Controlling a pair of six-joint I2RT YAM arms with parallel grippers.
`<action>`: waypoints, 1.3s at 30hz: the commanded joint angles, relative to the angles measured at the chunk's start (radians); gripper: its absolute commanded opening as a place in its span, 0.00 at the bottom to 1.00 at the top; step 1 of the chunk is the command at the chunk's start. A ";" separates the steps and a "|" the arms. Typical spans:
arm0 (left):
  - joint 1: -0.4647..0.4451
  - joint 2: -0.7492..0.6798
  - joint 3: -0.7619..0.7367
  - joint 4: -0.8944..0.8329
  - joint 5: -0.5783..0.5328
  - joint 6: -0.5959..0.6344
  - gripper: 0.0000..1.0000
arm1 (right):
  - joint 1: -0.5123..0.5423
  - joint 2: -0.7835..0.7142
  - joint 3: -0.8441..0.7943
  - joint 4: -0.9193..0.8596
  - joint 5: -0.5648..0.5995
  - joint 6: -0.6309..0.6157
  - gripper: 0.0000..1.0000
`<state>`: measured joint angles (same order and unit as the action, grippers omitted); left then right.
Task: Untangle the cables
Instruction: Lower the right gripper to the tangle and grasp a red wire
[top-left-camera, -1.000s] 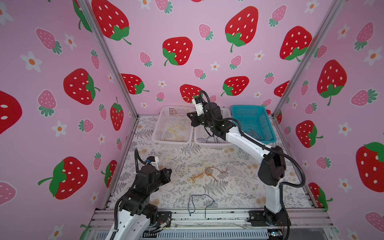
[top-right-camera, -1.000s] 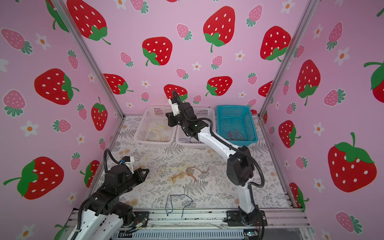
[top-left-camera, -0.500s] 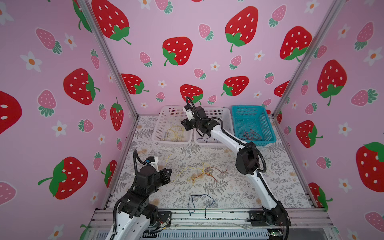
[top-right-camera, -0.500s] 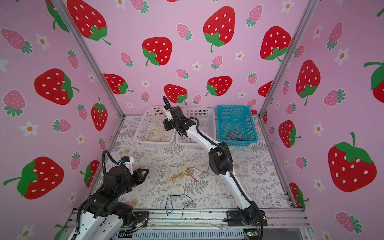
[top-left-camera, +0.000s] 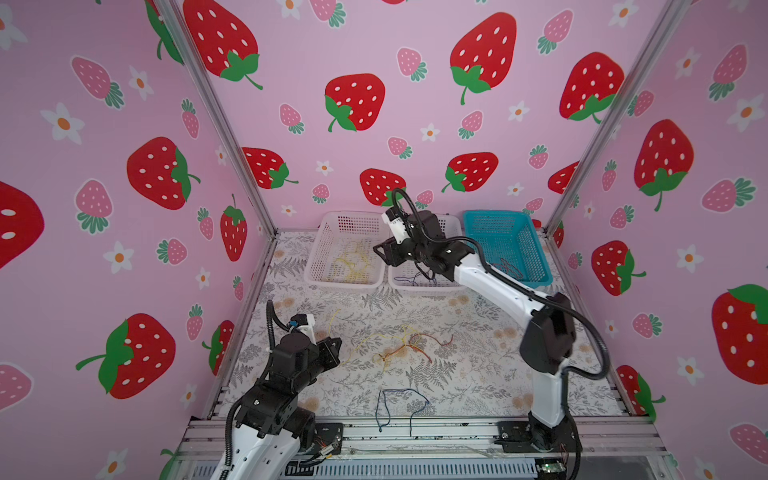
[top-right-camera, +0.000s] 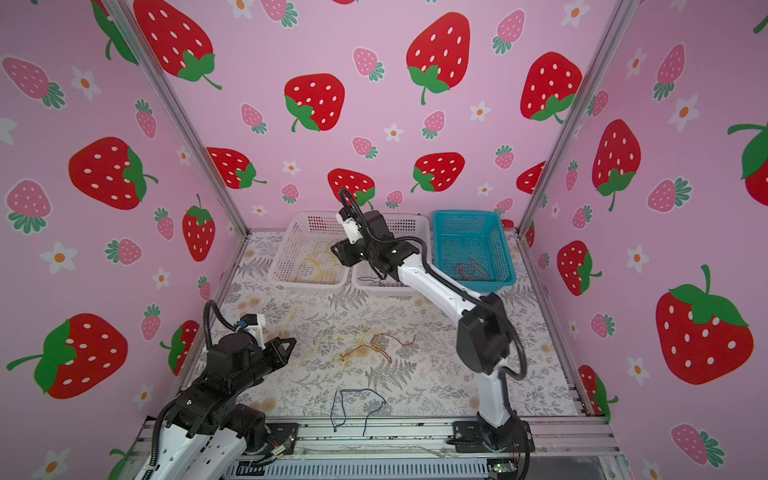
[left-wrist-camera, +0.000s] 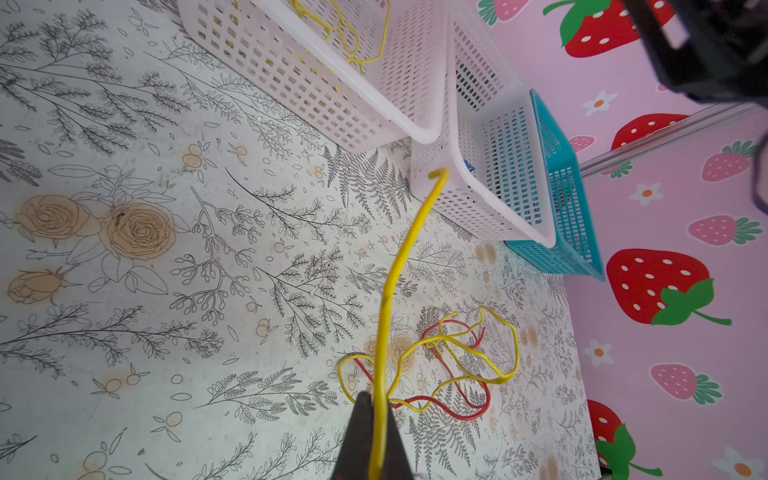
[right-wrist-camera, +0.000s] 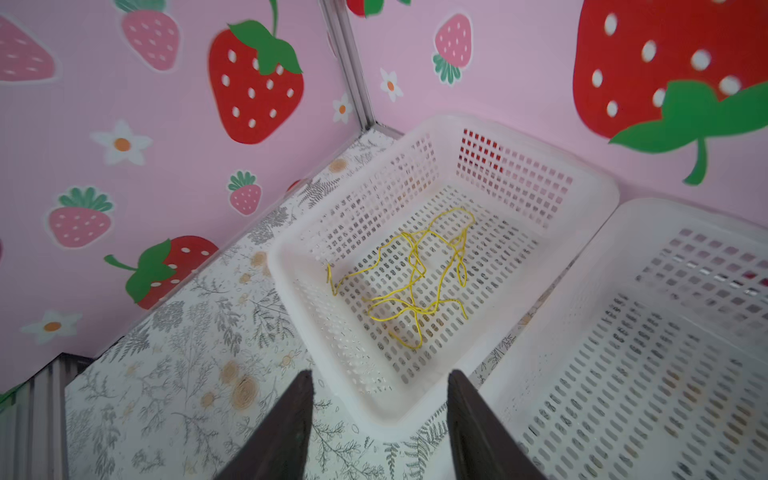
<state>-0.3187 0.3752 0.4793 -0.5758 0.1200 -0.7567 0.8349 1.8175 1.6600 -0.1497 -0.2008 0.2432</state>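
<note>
— Left side?
— Folded low near base; left gripper (left-wrist-camera: 375, 409) pressed together, pinching thin yellow wire (left-wrist-camera: 401, 257). Red-and-yellow wire tangle (left-wrist-camera: 440, 340) just beyond tips.
— Right?
— Stretched far forward; right gripper (right-wrist-camera: 380, 374) spread over near corner of white perforated plastic basket (right-wrist-camera: 286, 259) holding loose yellow wires (right-wrist-camera: 415, 266).

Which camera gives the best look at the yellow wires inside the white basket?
The right wrist view: the yellow wires lie unobstructed in the white basket. Both top views show them small; the left wrist view cuts them off at its edge.
</note>
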 joint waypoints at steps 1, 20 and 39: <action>-0.001 0.010 0.028 0.023 0.007 -0.006 0.00 | 0.042 -0.250 -0.324 0.231 0.022 0.003 0.58; -0.001 0.060 0.150 -0.050 -0.002 0.092 0.00 | 0.131 -0.718 -1.293 0.555 0.024 0.125 0.60; -0.001 0.042 0.141 -0.063 -0.013 0.093 0.00 | 0.219 -0.395 -1.241 0.696 0.095 0.136 0.53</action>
<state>-0.3187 0.4305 0.5926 -0.6182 0.1303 -0.6758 1.0500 1.4055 0.3893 0.5026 -0.1192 0.3744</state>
